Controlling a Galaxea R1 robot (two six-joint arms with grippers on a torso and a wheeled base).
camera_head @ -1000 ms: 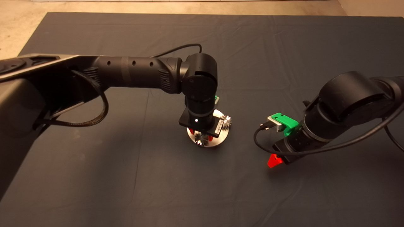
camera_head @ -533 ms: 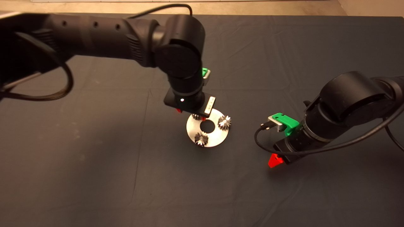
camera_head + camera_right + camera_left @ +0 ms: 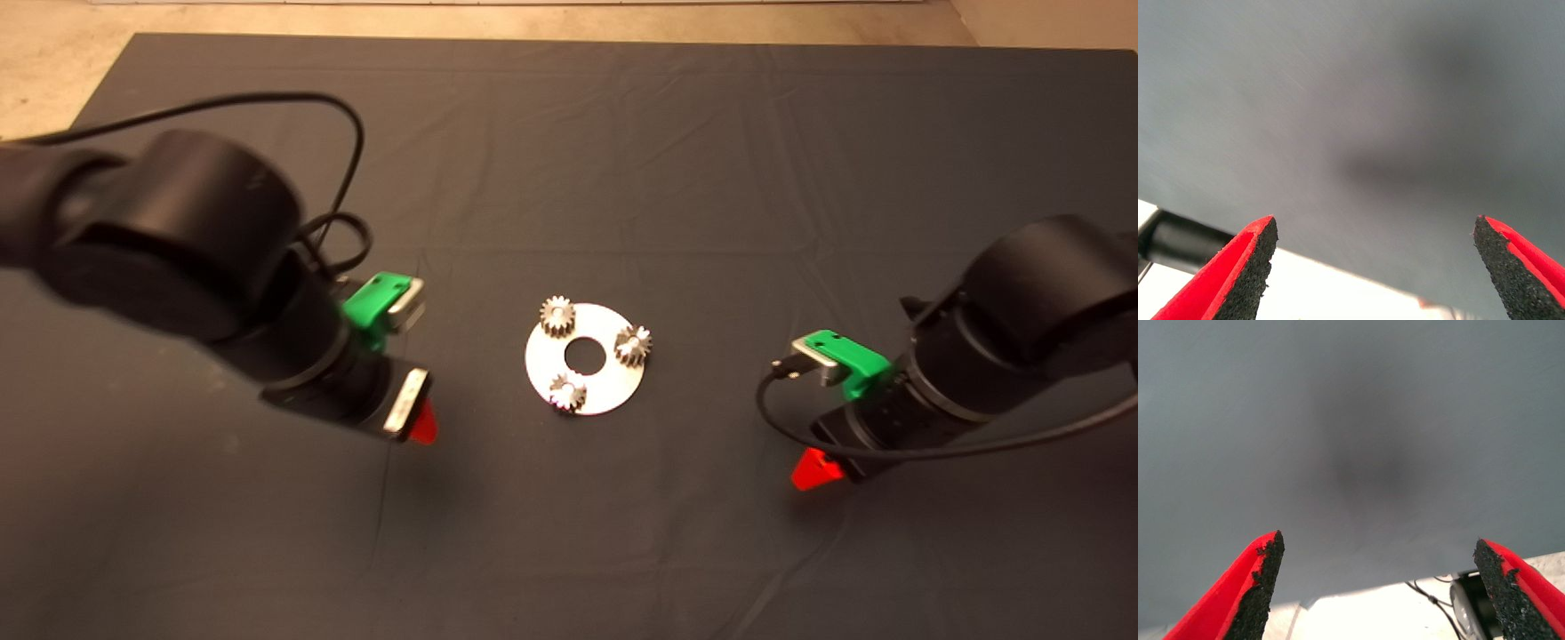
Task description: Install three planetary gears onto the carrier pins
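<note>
Near the middle of the mat lies the disc, flat and shiny, with its large centre hole open to the dark cloth. Three gears sit on it, spaced evenly around the hole: one toward the mat's far edge and left side, overhanging the disc's rim a little; one toward the right edge; one toward the near edge. Each gear sits where a pin would stand, and a bright spot shows in the centre of each, though the pins themselves are too small to make out apart from the gears.

The left gripper hangs over the mat well to the left of the disc, touching nothing. In the left wrist view its fingers are spread wide with nothing between the black pads, only bare mat and, past the mat's edge, a strip of pale floor with a dark cable and part of a dark round object.

The right gripper hangs over the mat well to the right of the disc, toward the near edge, also clear of everything. In the right wrist view its fingers are likewise spread wide and empty over the mat, with the mat's edge, pale floor and a dark bar beyond.
</note>
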